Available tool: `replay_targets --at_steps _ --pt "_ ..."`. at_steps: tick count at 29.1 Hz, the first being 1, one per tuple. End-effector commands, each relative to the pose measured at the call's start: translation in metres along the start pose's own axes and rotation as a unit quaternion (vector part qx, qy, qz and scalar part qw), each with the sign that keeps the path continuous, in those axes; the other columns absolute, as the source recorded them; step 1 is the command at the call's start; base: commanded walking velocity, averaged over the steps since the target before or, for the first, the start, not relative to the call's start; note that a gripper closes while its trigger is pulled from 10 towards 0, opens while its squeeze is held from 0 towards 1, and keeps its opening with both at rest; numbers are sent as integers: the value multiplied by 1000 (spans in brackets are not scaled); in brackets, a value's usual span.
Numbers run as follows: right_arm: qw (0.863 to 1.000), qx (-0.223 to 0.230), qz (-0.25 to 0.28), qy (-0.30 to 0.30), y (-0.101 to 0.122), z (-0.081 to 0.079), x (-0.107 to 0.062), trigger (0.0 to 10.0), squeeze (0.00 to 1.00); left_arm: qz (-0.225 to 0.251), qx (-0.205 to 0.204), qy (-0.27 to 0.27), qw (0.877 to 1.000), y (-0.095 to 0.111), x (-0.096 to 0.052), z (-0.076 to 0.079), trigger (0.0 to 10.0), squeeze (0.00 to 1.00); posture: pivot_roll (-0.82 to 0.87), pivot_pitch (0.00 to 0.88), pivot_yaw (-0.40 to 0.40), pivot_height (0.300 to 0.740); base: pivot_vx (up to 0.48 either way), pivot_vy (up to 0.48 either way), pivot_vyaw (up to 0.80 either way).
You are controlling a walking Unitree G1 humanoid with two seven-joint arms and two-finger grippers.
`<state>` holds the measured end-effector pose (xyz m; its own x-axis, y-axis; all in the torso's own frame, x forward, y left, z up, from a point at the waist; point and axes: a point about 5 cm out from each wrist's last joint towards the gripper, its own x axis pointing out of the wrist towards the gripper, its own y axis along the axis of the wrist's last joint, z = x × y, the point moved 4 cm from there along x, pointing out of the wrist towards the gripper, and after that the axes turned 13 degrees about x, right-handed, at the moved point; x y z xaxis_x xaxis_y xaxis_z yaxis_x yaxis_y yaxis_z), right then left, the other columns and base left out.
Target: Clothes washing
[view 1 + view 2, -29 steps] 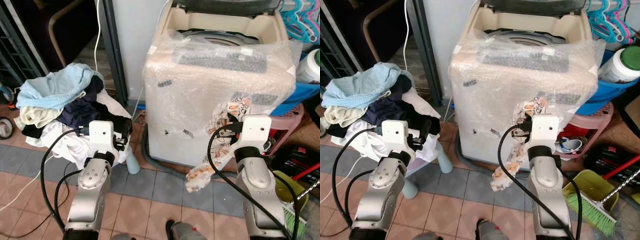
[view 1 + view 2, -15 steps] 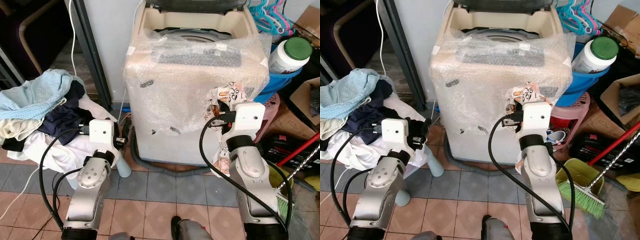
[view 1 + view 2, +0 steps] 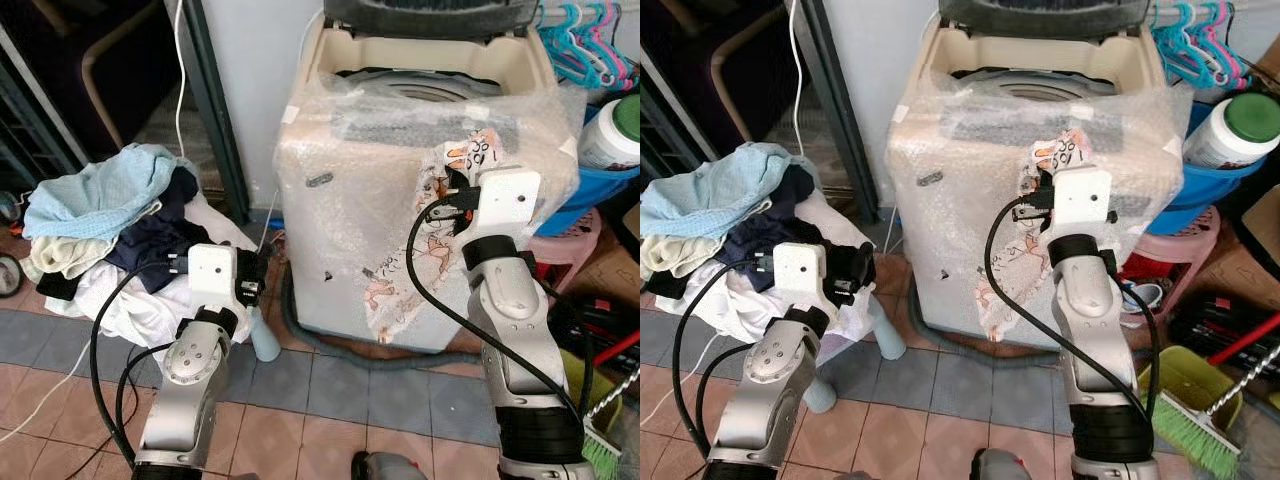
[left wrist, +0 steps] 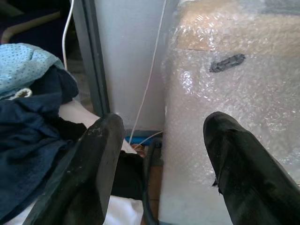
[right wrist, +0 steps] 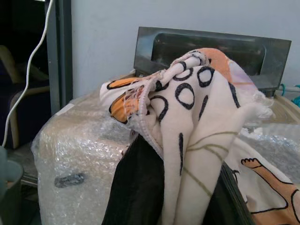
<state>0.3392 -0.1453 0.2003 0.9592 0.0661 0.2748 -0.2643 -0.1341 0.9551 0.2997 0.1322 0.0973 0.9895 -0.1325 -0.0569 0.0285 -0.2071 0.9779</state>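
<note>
At the front upper edge of the washing machine (image 3: 400,200), which is wrapped in bubble wrap (image 3: 970,190) and standing with its lid (image 3: 430,15) raised, my right tool (image 3: 452,190) is grasping a cream printed cloth (image 3: 425,250) patterned with black rings and orange figures. The cloth is bunching over the tool's black fingers (image 5: 136,187) in the right wrist view and is trailing down the machine's front face toward the tiled floor (image 3: 330,400). My left tool (image 3: 255,280) is hanging released, its two fingers (image 4: 89,173) spread apart with nothing between them, near the machine's lower left corner and just beside the pile of laundry (image 3: 110,230). That pile, made up of a light blue garment (image 3: 100,190), dark navy pieces (image 3: 165,235) and white fabric (image 3: 130,300), is resting on a low stool to the left of the machine. At the right edge of the scene, a blue basin (image 3: 1215,195) is carrying a white jar with a green lid (image 3: 1230,130), coloured hangers (image 3: 590,50) are hanging above it, and a green broom (image 3: 1185,435) is lying at the floor's lower right corner.
</note>
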Motion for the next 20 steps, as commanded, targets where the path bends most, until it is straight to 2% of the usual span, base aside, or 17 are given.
replay_targets --at_steps 1,4,10,20 --pt "1000 0 -4 -7 -2 4 0 10000 0 12 2 -1 1000 7 1 0 10000 0 -37 62 36 740 364 0 -706" --pt "1000 -6 0 -5 -1 3 1 10000 0 11 2 -3 1000 6 1 1 10000 0 -40 62 36 740 361 0 -635" --pt "1000 -16 3 -2 1 4 3 10000 0 8 2 -9 1000 4 0 4 10000 0 -43 62 35 740 363 0 0" --pt "998 -44 39 -18 22 18 27 10000 0 -4 9 -14 1000 -1 -3 7 10000 0 -26 57 26 740 401 0 0"
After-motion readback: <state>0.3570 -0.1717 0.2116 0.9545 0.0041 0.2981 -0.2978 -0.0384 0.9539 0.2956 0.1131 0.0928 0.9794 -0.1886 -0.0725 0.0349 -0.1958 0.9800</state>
